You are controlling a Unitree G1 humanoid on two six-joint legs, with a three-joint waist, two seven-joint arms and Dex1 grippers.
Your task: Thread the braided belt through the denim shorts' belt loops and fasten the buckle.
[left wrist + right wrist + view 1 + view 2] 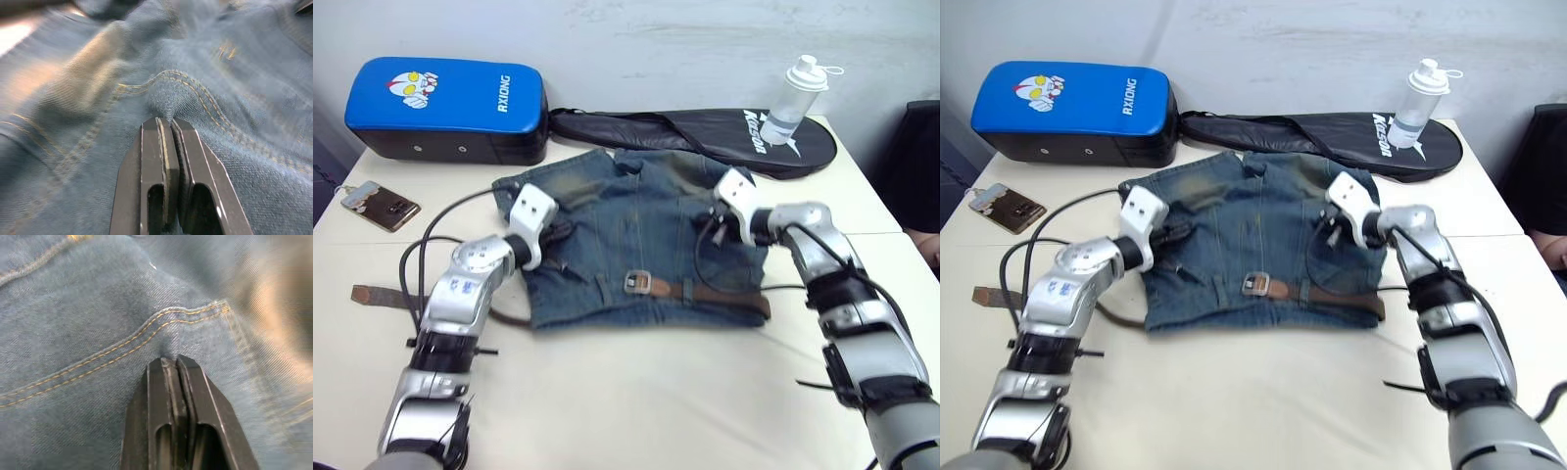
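Observation:
The denim shorts [626, 220] lie flat in the middle of the table, waistband toward me. Along the waistband runs the braided belt [724, 294], with the silver buckle [637, 282] near the middle. The belt's free end [370, 293] trails out onto the table at the left. The belt loops are small but can be told apart. My left gripper [556, 237] is moving at the shorts' left side, shut on a pinch of denim [164, 105]. My right gripper [710, 231] is on the right side, shut on cloth at a pocket seam [190, 316].
A blue padded block [447, 108] stands at the back left. Along the back lie a black racket bag [705, 132] and a clear bottle [793, 98]. A phone [380, 206] lies at the left edge, and a dark chair [920, 166] stands beyond the right edge.

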